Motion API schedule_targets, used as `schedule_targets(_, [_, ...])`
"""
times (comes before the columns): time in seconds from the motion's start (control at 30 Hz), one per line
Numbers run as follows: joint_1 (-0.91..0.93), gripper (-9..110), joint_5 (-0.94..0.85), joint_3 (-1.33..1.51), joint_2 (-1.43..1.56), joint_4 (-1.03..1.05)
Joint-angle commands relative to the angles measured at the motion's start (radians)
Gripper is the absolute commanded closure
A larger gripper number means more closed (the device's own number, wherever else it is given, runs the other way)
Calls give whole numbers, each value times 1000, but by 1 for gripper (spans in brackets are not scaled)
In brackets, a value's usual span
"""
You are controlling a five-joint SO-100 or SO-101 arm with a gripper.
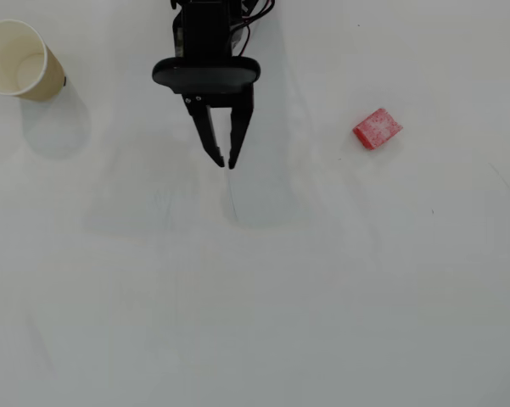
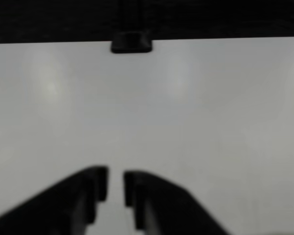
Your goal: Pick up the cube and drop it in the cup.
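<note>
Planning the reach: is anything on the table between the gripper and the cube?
Nothing: in the overhead view, bare white table separates the gripper from the cube.

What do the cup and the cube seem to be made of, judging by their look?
The cup looks like paper: matte tan outside, cream-white inside, thin rolled rim. The cube is harder to judge: red-pink with whitish speckles on its faces and a dull, non-shiny finish, which suggests foam, sponge or worn painted wood. The overhead view cannot settle which, and the wrist view shows neither.

bare table (image 1: pixel 280 297) around cube (image 1: pixel 377 128), cup (image 1: pixel 21 59)
</note>
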Motion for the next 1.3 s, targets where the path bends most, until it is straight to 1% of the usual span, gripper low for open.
schedule_targets(0.0, [-38,101,-9,35,34,-37])
schedule_targets(0.47, [-258,101,-9,35,32,-20])
schedule_targets(1.27, [-686,101,-9,35,31,29])
